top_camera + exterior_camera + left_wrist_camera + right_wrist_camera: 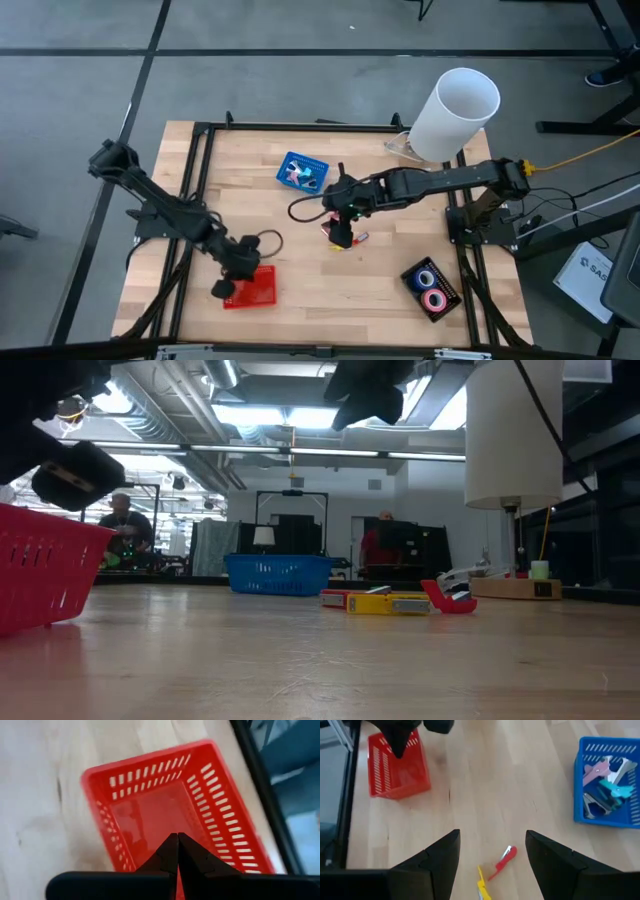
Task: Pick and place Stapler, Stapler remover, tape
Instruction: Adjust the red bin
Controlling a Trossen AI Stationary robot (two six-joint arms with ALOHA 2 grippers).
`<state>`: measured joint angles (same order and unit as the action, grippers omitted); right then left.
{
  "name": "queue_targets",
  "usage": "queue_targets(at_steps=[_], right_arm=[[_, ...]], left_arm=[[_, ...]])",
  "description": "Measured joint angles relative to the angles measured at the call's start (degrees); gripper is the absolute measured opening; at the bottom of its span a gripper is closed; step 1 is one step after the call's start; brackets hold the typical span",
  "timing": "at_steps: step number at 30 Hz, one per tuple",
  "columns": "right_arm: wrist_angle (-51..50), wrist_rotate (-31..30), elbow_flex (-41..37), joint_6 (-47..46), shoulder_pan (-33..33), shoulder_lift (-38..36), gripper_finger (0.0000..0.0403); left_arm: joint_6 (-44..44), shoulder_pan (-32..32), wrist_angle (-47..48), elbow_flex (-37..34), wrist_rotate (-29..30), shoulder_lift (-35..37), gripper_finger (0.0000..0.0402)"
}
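Note:
A small red stapler [503, 860] and a yellow one [482, 887] lie flat on the wooden table, side by side [385, 602]. My right gripper [492, 837] hangs open above them [340, 232], its fingers on either side and touching nothing. A blue and a pink tape roll [432, 287] lie in a black tray. My left gripper [177, 836] is shut and empty, hovering over the red basket [165, 805] near the table's near-left part [224, 290]. Which item is the stapler remover I cannot tell.
A blue basket [607, 782] holding pink, teal and grey small items stands toward the far side [302, 172]. A tall white cylinder [455, 112] stands on a base at the far right corner. Bare wood lies between the red basket and the staplers. People show in the room behind.

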<state>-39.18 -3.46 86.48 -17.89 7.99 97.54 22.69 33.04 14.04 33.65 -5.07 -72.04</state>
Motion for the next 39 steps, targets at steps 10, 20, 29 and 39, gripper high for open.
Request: queue_targets(at_steps=[10,20,29,39], right_arm=[[0.07,-0.23,0.02,2.48,0.0,-0.04,0.0227],[-1.6,-1.49,0.02,3.32,0.01,-0.07,0.0227],[-1.95,-1.49,0.04,3.32,0.01,-0.09,0.0227],[-3.17,-1.68,0.04,3.34,0.0,-0.15,0.0227]], left_arm=[[-8.26,-0.9,4.28,10.85,0.66,-17.44,0.0004],[-11.51,-3.62,4.92,19.01,7.3,-27.08,0.0005],[-14.06,-10.42,2.64,19.63,16.59,-27.22,0.0005],[-13.56,-16.74,1.94,19.59,10.59,-23.76,0.0002]])
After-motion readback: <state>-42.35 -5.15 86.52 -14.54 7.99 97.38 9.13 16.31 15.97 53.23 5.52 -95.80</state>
